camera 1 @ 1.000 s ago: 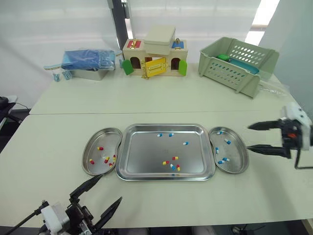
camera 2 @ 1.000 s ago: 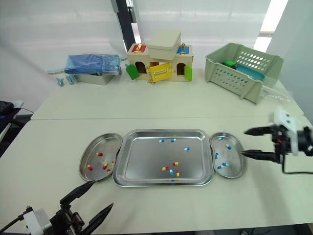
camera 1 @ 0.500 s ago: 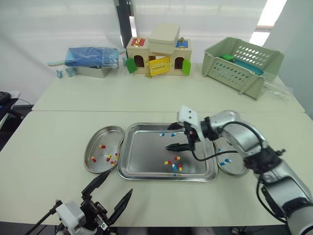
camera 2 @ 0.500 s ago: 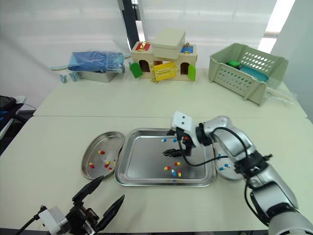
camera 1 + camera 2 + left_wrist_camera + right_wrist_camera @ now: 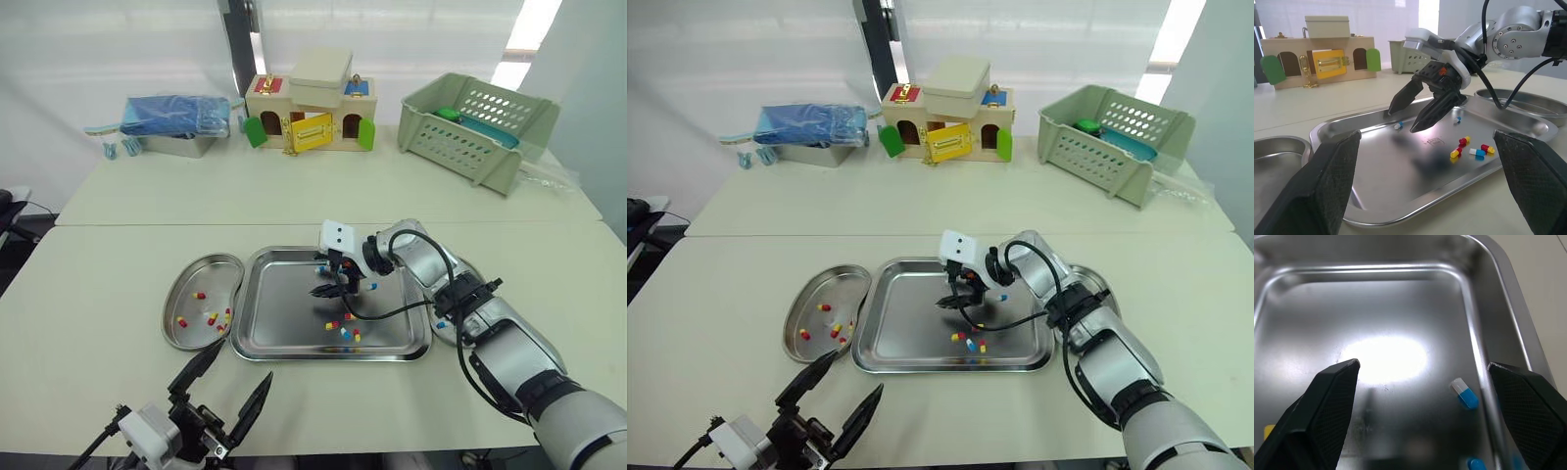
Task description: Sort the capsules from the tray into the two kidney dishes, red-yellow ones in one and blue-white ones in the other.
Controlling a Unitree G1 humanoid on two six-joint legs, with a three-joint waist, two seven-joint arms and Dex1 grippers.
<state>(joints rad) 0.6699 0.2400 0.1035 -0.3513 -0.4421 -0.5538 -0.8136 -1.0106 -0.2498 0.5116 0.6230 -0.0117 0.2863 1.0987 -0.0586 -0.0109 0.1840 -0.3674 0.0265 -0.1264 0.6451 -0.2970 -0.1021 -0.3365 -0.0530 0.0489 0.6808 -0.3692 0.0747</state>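
Farther across the tray (image 5: 284, 305) than half a second ago, the right end effector (image 5: 321, 280) hovers wide open, empty, partly hiding blue-white capsules (image 5: 1398, 126); the left end effector (image 5: 243, 359) gapes empty before the tray.

There is one tray (image 5: 284, 299) and there are two kidney dishes, a left dish (image 5: 201, 272) and a right dish (image 5: 1528, 104). On the tray, three red-yellow capsules (image 5: 1465, 140) and three blue-white capsules (image 5: 1477, 152) are in plain sight. The right gripper (image 5: 320, 302) covers a patch of the tray floor, so the blue-white count there is not certain. The left dish holds five red-yellow capsules, small but countable. The right dish shows one blue-white capsule, and the rest of that dish is hidden. There are two grippers, the second being the left gripper (image 5: 245, 358). Farther back there is one toy house (image 5: 309, 103), one basket (image 5: 480, 127) and one metal box (image 5: 181, 149).
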